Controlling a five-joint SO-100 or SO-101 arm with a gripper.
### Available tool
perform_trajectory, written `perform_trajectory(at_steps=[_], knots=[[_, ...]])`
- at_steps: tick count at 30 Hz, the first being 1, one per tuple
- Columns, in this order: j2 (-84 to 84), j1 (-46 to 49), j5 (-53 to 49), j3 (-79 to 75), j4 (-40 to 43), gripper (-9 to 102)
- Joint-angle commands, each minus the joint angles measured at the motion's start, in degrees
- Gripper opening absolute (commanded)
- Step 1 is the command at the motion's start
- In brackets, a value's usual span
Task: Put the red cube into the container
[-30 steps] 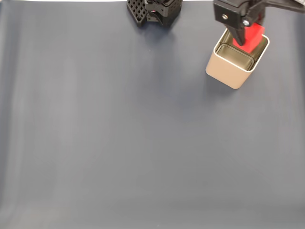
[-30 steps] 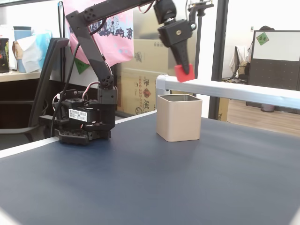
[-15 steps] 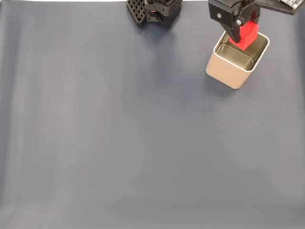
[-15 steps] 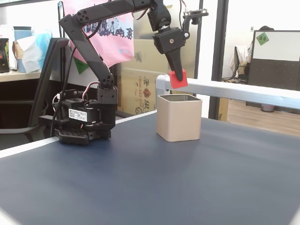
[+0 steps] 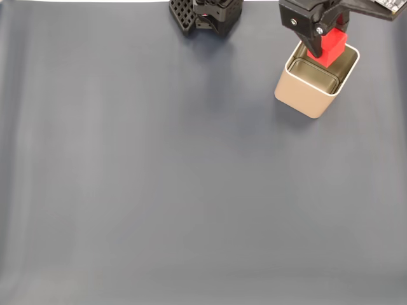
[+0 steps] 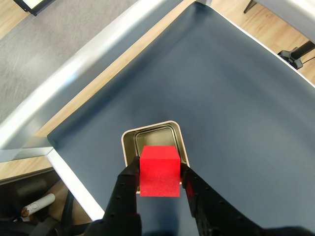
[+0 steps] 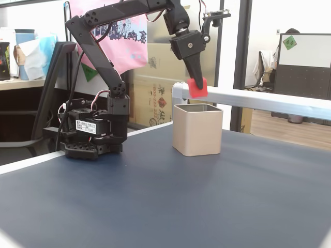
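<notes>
While between the fingers of the black end effector [image 6: 158, 178], matte red cube [image 6: 159, 170], above square cream tin container [image 7: 196, 135], shiny inside.

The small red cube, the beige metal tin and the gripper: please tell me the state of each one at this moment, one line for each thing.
Small bright red cube: still between the gripper fingers, in the air above the tin's opening, not yet inside.
Square beige metal tin: upright on the dark blue table, open at the top, nothing inside.
Black two-finger gripper: opening around the cube, pointing down over the tin.
Dark blue table mat: flat, carrying the tin and the arm's base.
</notes>
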Motion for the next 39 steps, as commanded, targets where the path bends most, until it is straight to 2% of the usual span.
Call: perform_trajectory(at_steps=[1, 14, 28, 34, 39], knots=[[-0.09, -0.62, 0.26, -0.97, -0.79, 24], [-0.7, -1.05, -0.09, -1.85, 0.53, 40], [-0.26, -1.32, 0.53, -2.2, 0.18, 40], [-0.35, -1.23, 1.67, -2.11, -0.35, 35], [-0.26, 0.79, 4.22, -2.46, -0.35, 7]])
